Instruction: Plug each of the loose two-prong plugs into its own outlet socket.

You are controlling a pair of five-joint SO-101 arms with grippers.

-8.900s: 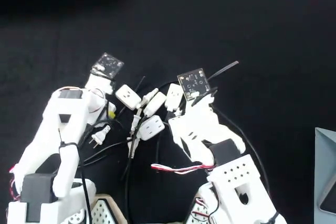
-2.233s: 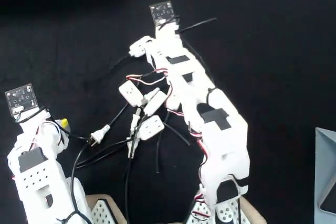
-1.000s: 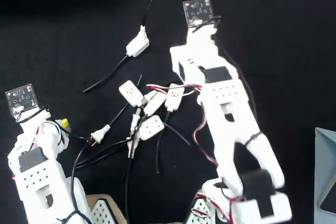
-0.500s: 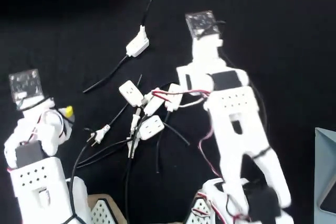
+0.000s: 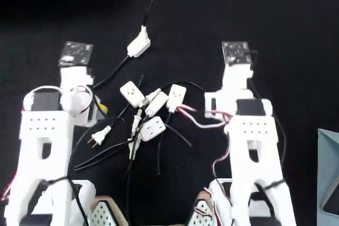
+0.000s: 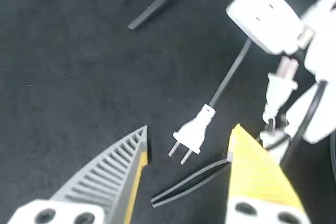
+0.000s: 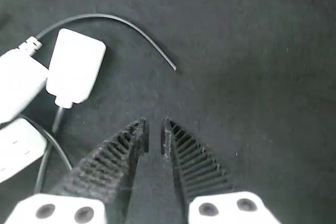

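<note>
A loose white two-prong plug (image 6: 191, 136) on a black cord lies on the black cloth directly between the spread fingers of my open left gripper (image 6: 190, 128); in the high view this plug (image 5: 98, 137) sits just right of the left arm. A white outlet socket (image 6: 264, 16) lies beyond it, with another plug (image 6: 278, 86) beside it. My right gripper (image 7: 154, 125) hovers over bare cloth, shut with nothing held, near a white socket (image 7: 76, 72). Sockets (image 5: 131, 93) (image 5: 176, 97) (image 5: 153, 128) cluster at the table's middle.
A white plug joined to a socket (image 5: 139, 44) lies at the far centre on a black cord. Tangled black cords (image 5: 159, 157) run toward the near edge. A grey box (image 5: 329, 173) stands at the right edge. Open cloth lies far left and far right.
The right arm has pulled back from the far centre to the right of the cluster. The left arm has swung in from the left edge over the loose plug.
</note>
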